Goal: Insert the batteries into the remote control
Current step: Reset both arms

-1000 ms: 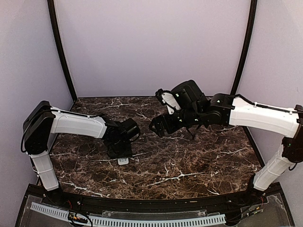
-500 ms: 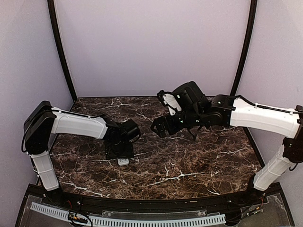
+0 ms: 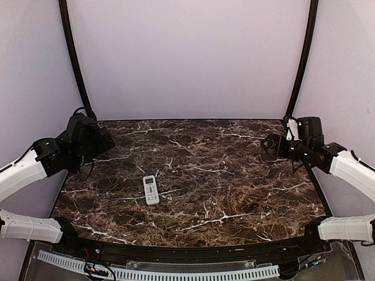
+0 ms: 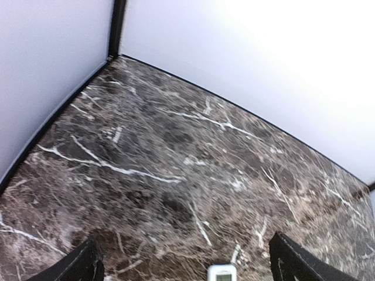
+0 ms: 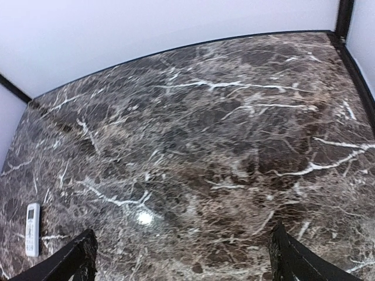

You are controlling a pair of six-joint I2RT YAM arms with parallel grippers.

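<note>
Here, oblong remote control (image 3: pixel 151 189), veined marble (image 3: pixel 234 175)

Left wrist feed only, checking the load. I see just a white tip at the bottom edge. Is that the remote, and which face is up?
Observer: Yes, the remote control lies flat on the table, screen and buttons up; its back does not show.
Operator: Loose batteries anywhere?
Observer: None visible in the top or right wrist views.
Operator: Right arm?
Observer: The right gripper is open and empty at the table's right edge, apart from the remote.
</note>
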